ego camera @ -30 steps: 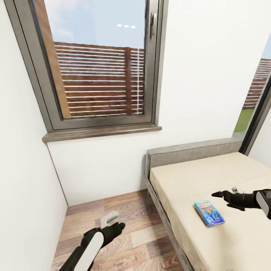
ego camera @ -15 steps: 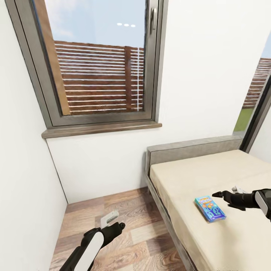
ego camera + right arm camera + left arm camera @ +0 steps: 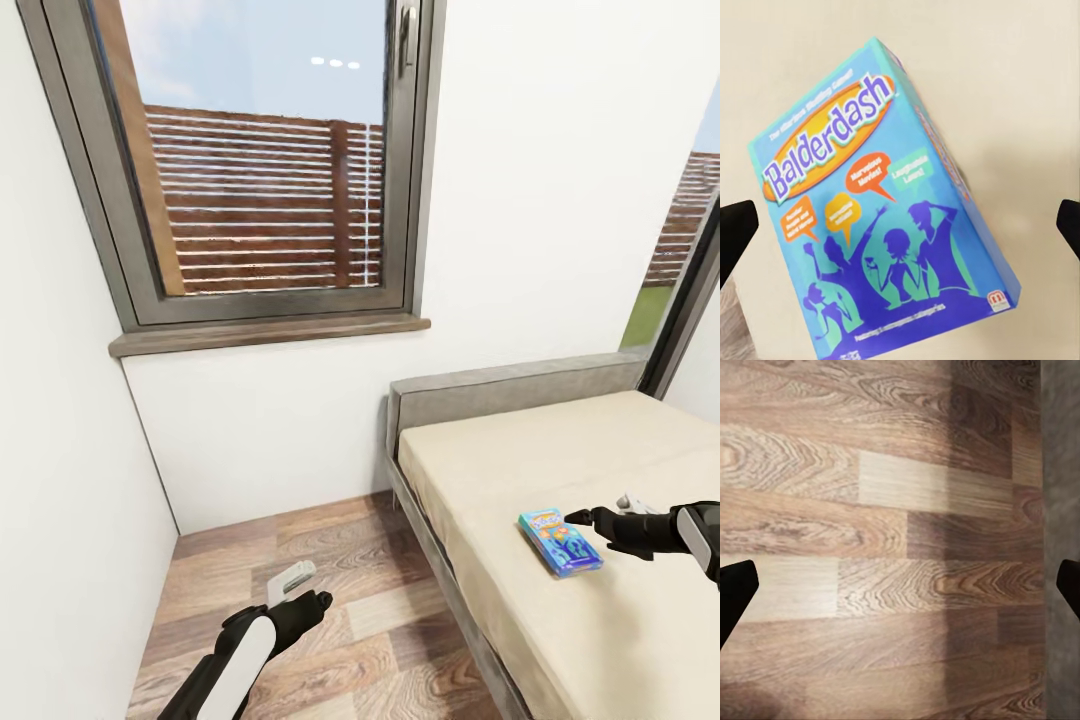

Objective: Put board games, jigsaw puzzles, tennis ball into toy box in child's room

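Right gripper (image 3: 578, 517) poised over a board game (image 3: 560, 541) on the bed (image 3: 520, 470).

The board game, a blue Balderdash box, lies flat on the mattress near the bed's floor-side edge, and the right wrist view looks straight down on its lid (image 3: 889, 217) with the jaws spread wide to either side, holding nothing. It looks like a light, stiff cardboard box with a smooth printed skin, so it may slip. A hold across the two long edges, near the middle, seems safest, though the soft mattress could give under a downward press. The left gripper (image 3: 318, 600) hangs low over the wood floor (image 3: 870, 510), jaws wide apart and empty.
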You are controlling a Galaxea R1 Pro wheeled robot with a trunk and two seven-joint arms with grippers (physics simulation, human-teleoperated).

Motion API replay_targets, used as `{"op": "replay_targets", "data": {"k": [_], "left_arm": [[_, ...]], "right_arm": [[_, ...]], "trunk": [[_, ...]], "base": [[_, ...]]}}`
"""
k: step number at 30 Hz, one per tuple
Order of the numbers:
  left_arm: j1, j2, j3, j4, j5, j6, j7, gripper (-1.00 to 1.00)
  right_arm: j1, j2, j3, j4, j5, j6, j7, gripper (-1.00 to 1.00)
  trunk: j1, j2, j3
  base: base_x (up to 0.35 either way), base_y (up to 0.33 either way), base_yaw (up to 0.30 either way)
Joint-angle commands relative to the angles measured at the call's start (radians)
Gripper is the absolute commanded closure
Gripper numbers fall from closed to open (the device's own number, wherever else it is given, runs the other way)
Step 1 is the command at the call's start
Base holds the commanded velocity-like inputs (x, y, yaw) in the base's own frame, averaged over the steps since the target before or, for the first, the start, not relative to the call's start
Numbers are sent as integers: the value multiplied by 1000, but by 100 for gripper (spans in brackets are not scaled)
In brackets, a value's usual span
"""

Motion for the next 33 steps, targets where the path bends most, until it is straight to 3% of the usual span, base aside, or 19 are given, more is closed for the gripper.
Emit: {"op": "replay_targets", "data": {"k": [1,22,25,33], "left_arm": [[-1,1,-2,-1,11,0,10,-100],[-1,5,-3,-1,10,0,10,-100],[6,-2,-4,16,26,-17,-7,-100],[6,-2,-4,20,26,-61,-52,-100]], "right_arm": [[-1,0,-4,-1,-4,8,0,-100],[4,5,1,-5,2,12,-2,-100],[21,20,-16,-22,-13,-5,-19,-100],[38,20,-58,-67,-13,-50,-36,-100]], "trunk": [[0,-1,-1],[0,-1,-1],[0,-1,-1],[0,-1,-1]], "base": [[0,0,0],[0,0,57],[0,0,0],[0,0,0]]}}
